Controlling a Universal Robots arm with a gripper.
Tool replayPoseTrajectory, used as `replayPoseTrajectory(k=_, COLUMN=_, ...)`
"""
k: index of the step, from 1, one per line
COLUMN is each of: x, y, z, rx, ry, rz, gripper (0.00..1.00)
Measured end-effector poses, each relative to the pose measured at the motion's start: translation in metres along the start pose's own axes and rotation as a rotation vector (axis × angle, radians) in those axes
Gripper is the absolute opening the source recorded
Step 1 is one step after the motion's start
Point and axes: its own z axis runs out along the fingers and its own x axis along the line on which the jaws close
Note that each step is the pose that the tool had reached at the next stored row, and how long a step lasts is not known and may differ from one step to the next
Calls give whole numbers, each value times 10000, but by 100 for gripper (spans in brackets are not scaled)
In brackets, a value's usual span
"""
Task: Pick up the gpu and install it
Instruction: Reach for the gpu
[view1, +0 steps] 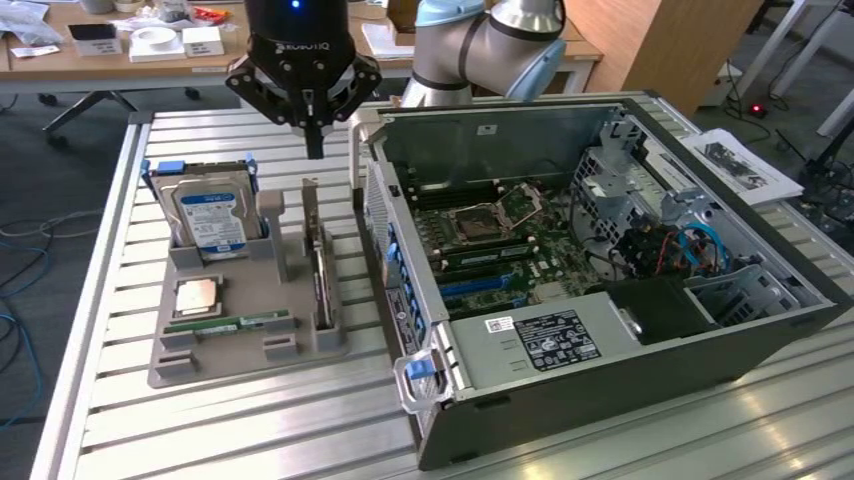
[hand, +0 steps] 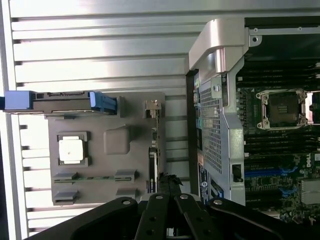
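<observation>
exterior view: the job is at its start, i think. the pick up is not yet done. the gpu (view1: 320, 275) stands on its thin edge in the grey holder (view1: 234, 365), on the side near the open computer case (view1: 667, 385). the gripper (view1: 315, 150) hangs above one end of the card and does not touch it. its two fingers are pressed tight together and hold nothing. to grab the card, i think the fingers must spread apart first, then go straight down, one on each side of the thin top edge. this view shows how high the gripper is. it also shows the blue slots (view1: 483, 284) on the board inside the case.

wrist view: here we look straight down. the tip of the gripper (hand: 169, 182) is a dark point close to the line of the gpu (hand: 151, 160). the card looks like a thin strip with a silvery piece at one end. so this view tells how well the tool lines up with the card, but not the height. the hard drive (hand: 65, 101) stands at the other side of the holder (hand: 100, 175).
</observation>
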Motion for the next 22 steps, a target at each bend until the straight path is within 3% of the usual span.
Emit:
replayPoseTrajectory(k=10, x=100, y=-7, z=-1, rx=0, ry=0, rz=0, gripper=11)
replayPoseTrajectory(k=22, x=101, y=-40, z=-3, rx=0, ry=0, rz=0, gripper=11)
